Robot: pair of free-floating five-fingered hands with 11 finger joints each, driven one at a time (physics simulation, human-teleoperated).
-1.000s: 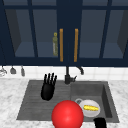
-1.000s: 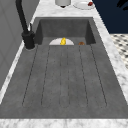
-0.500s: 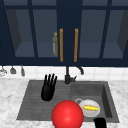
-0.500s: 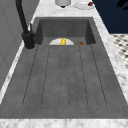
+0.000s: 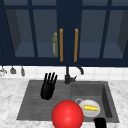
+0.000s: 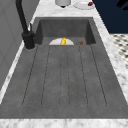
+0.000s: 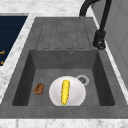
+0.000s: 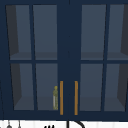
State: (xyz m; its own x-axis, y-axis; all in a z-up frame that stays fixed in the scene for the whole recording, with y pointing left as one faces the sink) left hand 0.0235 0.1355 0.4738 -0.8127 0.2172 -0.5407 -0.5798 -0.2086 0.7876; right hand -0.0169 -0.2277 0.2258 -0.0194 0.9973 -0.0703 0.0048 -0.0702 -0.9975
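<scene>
Grey, grainy stone sink [image 5: 30, 110]: left hand [image 5: 48, 87] hangs over its ribbed drainboard, fingers straight and released. Right hand [image 5: 100, 123] at the basin's front edge, fingers unclear. Beside it, 1 knobbly corn cob [image 7: 65, 91] on a round white plate [image 7: 76, 93].

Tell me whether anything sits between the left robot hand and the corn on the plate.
In the front view the left robot hand hangs open above the drainboard, while the corn lies on the white plate in the basin. A red ball shows low between them; how near the camera it floats is unclear.
</scene>
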